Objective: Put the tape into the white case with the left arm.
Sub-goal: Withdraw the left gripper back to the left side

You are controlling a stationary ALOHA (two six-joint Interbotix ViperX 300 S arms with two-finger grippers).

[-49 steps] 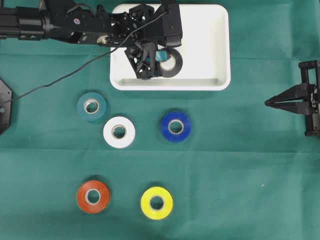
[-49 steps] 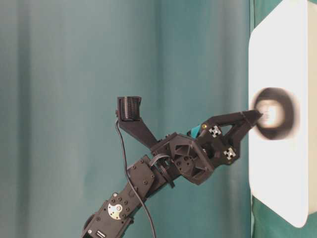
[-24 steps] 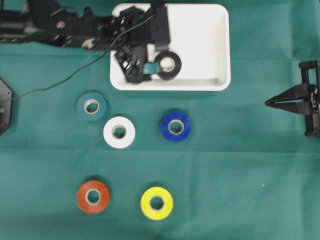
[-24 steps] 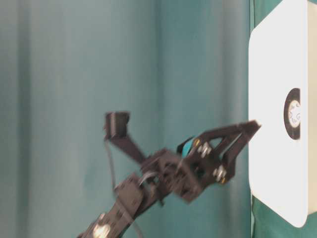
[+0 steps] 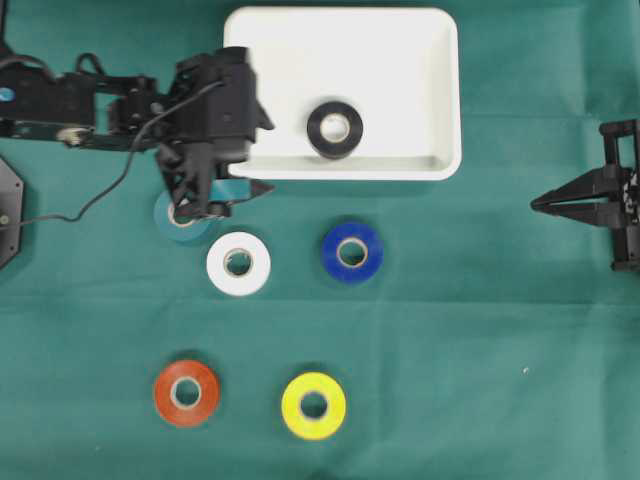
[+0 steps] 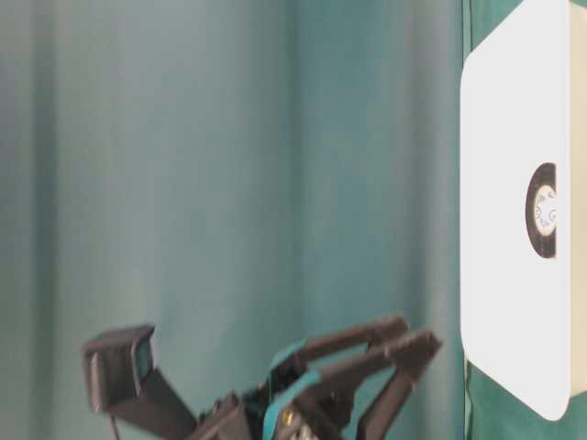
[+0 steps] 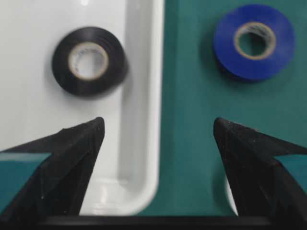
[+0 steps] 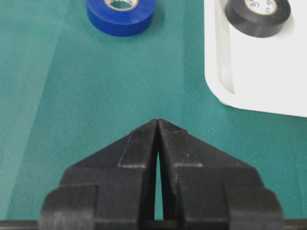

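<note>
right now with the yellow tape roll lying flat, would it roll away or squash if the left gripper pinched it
The yellow tape roll lies flat on the green cloth, so it probably slides rather than rolls. Its thick wound ring looks stiff and likely keeps its shape. The glossy side may be somewhat slippery.

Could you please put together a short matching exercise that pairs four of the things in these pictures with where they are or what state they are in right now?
Things:
1. black tape roll
2. teal tape roll
3. right gripper
4. yellow tape roll

Places or states:
A. partly hidden beneath the open left gripper
B. shut, holding nothing
C. lying flat inside the white case
D. on the green cloth, right of the orange tape roll

Pairs: 1-C, 2-A, 3-B, 4-D
</note>
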